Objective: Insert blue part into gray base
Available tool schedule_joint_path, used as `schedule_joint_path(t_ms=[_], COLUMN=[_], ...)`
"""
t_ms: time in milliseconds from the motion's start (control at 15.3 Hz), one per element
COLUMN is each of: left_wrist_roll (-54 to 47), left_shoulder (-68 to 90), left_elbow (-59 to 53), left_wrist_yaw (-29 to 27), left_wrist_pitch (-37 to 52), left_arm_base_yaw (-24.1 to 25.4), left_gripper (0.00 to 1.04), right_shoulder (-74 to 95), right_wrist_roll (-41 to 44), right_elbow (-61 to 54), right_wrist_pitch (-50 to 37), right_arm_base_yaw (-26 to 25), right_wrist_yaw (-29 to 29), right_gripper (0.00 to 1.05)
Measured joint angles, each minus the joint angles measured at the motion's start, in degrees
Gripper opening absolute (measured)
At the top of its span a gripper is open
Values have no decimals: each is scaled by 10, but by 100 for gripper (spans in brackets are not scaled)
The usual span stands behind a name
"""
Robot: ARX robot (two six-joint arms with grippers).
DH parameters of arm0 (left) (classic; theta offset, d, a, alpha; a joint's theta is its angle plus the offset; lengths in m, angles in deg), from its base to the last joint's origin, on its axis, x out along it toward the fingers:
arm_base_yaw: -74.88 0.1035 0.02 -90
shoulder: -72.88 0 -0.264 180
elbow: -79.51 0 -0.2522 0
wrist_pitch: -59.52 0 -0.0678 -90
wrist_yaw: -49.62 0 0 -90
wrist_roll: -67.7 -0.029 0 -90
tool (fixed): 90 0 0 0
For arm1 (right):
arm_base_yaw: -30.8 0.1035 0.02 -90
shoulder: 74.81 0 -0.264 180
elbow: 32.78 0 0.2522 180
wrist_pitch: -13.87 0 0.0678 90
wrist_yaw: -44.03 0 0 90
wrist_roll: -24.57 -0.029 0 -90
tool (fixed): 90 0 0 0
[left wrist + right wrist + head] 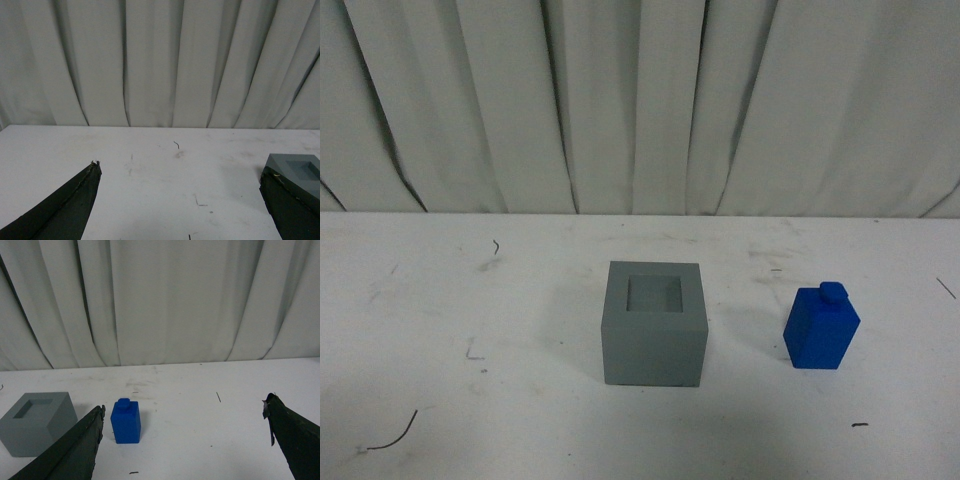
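Observation:
The gray base (654, 323) is a matte cube with a square recess in its top, standing mid-table. The blue part (821, 328) stands upright to its right, stud on top, apart from it. Neither arm shows in the front view. My left gripper (180, 172) is open and empty; the gray base (299, 171) shows just behind one finger. My right gripper (184, 409) is open and empty; the blue part (126, 421) stands on the table beyond it, close to one finger, with the gray base (36, 422) further to that side.
The white table (500, 330) bears dark scuffs and a few small threads (390, 436). A pleated pale curtain (640, 100) hangs along the table's far edge.

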Motion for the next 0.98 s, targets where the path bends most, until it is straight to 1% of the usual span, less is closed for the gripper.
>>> schedule_joint_path(t_ms=[980], left_wrist_roll=[0], left_shoulder=[0], left_elbow=[0], left_wrist_yaw=[0], left_wrist_pitch=[0], left_arm_base_yaw=[0], left_gripper=[98], right_shoulder=[0], right_wrist_roll=[0], right_elbow=[0], right_wrist_pitch=[0], right_arm_base_yaw=[0], right_wrist_yaw=[0], right_gripper=[98])
